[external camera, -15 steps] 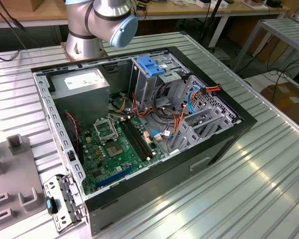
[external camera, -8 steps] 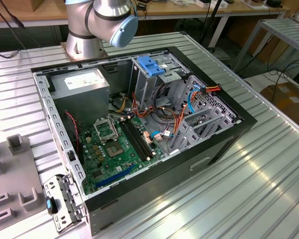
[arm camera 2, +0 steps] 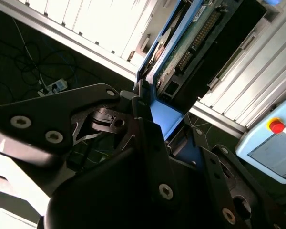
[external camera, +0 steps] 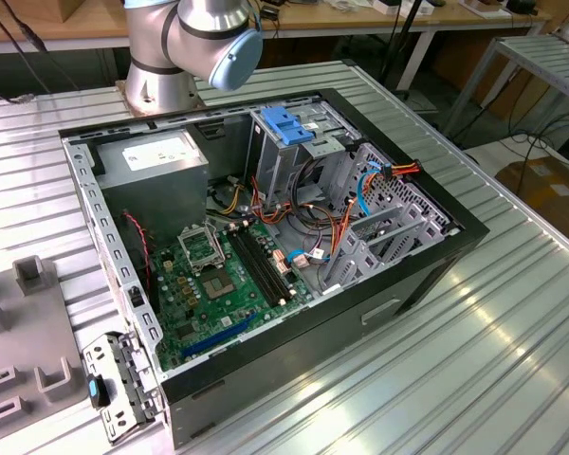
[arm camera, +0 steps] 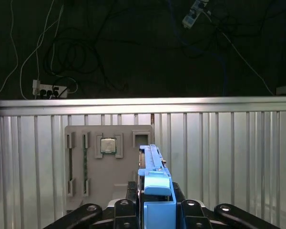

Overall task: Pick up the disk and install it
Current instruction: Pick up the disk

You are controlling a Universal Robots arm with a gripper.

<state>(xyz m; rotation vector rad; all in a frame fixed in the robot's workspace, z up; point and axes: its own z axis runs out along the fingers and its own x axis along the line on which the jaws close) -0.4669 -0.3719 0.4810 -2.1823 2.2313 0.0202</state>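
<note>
The disk (arm camera: 155, 177) is seen edge-on in the first wrist view, its bright blue carrier standing up between the black fingers of my gripper (arm camera: 155, 210). In the second wrist view the disk (arm camera 2: 190, 43) shows its green circuit-board side inside the blue frame, and my gripper (arm camera 2: 155, 119) is shut on the blue end of the carrier. The disk hangs high above the ribbed metal table (arm camera: 219, 152). In the exterior view the open computer case (external camera: 266, 237) lies on the table, with the arm's base (external camera: 185, 47) behind it.
Inside the case are a metal drive cage with a blue handle (external camera: 289, 123), a grey power-supply box (external camera: 161, 156), a green motherboard (external camera: 218, 280) and loose cables. A grey fixture plate (arm camera: 109, 162) holding a processor lies on the table. A pendant with a red button (arm camera 2: 276, 126) is nearby.
</note>
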